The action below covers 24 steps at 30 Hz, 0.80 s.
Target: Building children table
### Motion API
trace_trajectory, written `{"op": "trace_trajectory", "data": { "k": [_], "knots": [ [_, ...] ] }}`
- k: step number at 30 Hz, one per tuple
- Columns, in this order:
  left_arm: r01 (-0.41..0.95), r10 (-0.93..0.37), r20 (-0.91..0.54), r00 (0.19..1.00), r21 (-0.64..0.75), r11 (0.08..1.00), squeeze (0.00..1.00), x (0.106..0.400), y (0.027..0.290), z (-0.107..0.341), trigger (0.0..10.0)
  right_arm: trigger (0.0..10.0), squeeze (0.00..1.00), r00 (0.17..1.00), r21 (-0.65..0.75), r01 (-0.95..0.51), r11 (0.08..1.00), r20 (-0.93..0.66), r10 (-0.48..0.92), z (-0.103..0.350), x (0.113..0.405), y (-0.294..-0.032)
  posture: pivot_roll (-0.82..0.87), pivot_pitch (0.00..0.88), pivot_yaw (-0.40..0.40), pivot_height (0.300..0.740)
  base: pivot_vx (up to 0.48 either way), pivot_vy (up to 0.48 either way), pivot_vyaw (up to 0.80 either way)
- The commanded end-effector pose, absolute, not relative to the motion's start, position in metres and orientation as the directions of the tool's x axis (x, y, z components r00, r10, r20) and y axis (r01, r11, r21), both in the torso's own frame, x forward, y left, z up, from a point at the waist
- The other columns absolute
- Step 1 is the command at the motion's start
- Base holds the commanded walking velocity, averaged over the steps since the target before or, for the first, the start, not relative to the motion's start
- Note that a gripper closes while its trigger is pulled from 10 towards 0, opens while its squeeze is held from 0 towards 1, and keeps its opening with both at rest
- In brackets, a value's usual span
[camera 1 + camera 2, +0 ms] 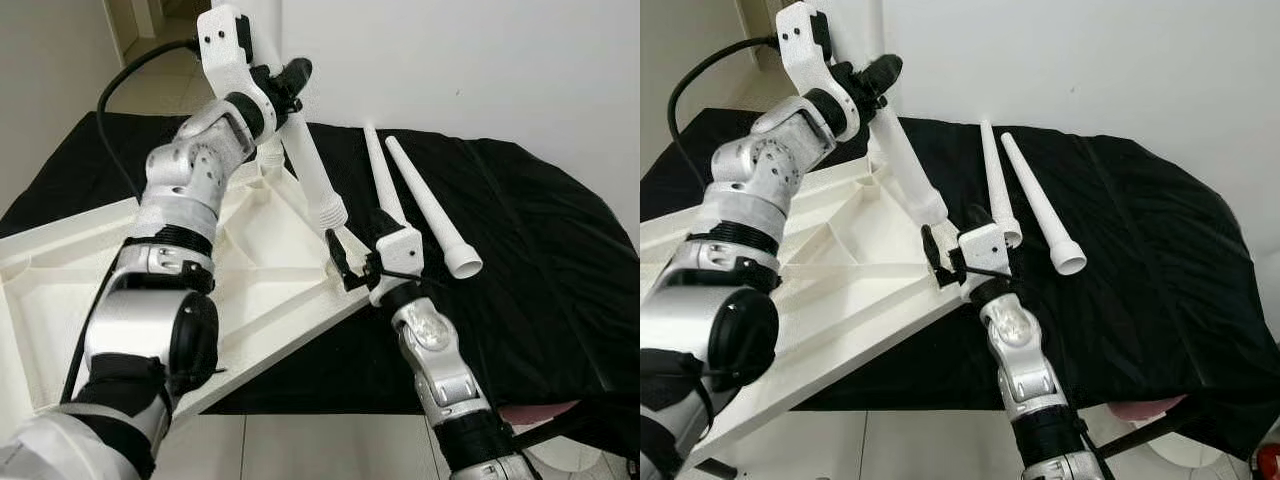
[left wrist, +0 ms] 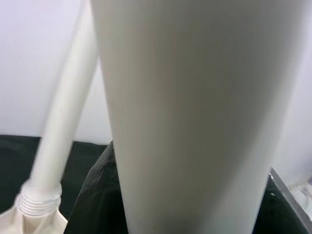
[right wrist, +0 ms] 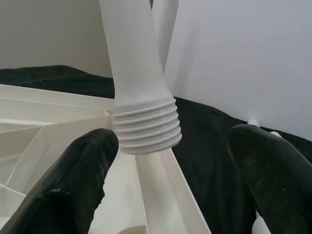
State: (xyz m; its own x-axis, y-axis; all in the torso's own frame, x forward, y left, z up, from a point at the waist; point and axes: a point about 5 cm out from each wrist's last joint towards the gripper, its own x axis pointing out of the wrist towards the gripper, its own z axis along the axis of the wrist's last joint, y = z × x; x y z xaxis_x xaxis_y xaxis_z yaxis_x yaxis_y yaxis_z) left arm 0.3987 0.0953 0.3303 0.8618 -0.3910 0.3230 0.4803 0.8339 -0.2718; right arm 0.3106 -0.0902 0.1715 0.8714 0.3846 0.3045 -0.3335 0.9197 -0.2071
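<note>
Here, the white tabletop (image 1: 250,290) lies upside down on the black cloth (image 1: 540,250). My left gripper (image 1: 290,85) clenches a white leg (image 1: 315,175) tilted above the tabletop's corner. My right gripper (image 1: 350,262) hangs released just beside that leg's threaded end (image 3: 146,129). Two spare legs (image 1: 430,210) lie beyond the tabletop.

Home room, tiled floor (image 1: 290,445), white wall (image 1: 480,60), black-draped table (image 1: 540,250)

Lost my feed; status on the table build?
Left pincer shut on table leg, threaded end above tabletop. Right pincer open beside threads. Two legs lie spare.
</note>
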Motion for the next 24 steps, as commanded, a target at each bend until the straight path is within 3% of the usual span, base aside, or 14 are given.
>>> {"op": "trace_trajectory", "data": {
  "k": [1,6,24],
  "knots": [
    [0.479,-0.382,0.353,0.854,-0.245,0.843,0.0,0.395,0.092,0.336,10.0,10.0,0.0,0.877,-0.209,-0.328,0.921,0.294,0.379,0.173,0.312,-0.09,-0.01,0.0,-0.073,0.74,0.0,0.0,0.0],
    [0.438,-0.347,0.405,0.846,-0.155,0.886,0.0,0.376,0.072,0.328,10.0,10.0,0.0,0.881,-0.208,-0.338,0.918,0.272,0.386,0.185,0.321,-0.083,0.0,0.0,-0.086,0.74,0.0,0.0,0.0],
    [0.492,-0.41,0.412,0.814,-0.113,0.863,0.0,0.343,0.023,0.316,10.0,10.0,0.0,0.919,-0.226,-0.293,0.929,0.202,0.339,0.197,0.346,-0.077,0.01,0.0,-0.085,0.74,0.0,0.0,0.0]
  ]
}}
